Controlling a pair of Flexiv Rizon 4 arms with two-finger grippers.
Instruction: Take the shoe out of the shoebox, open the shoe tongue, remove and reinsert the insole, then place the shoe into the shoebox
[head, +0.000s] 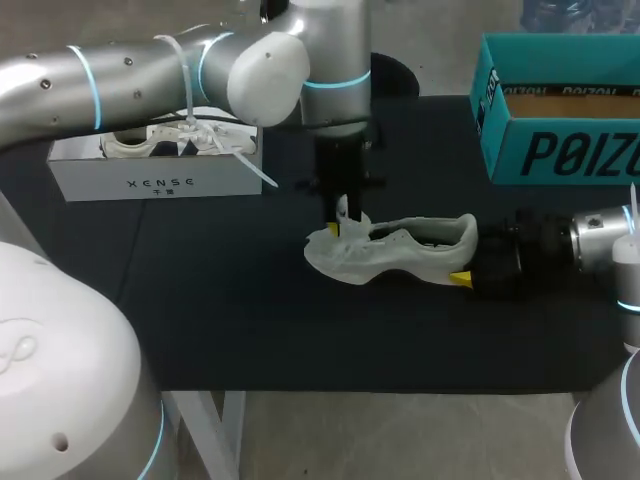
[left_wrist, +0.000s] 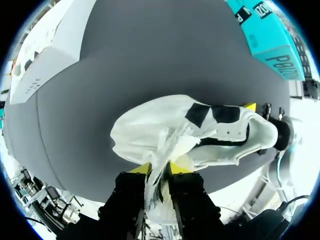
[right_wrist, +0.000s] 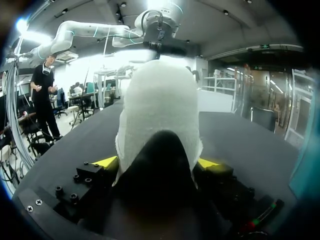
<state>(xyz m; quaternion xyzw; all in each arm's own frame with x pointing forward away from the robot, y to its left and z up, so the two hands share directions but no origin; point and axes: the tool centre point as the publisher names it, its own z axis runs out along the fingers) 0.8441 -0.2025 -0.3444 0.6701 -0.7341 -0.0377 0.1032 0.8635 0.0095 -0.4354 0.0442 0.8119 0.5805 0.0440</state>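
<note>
I have the shoe (head: 400, 250) resting on its sole in the middle of the table (head: 200, 300), toe toward 9 o'clock. My left tool (head: 345, 228), coming from above, is clenched on the tongue (left_wrist: 165, 145). My right tool (head: 465, 272) clamps the shoe's heel at 3 o'clock. The teal shoebox (head: 560, 150) sits at 2 o'clock, and a white box (head: 150, 180) at 10.

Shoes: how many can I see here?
2. One white sneaker lies mid-table on the black mat; a second sneaker sits in the white box at far left. The teal shoebox may hide more.
</note>
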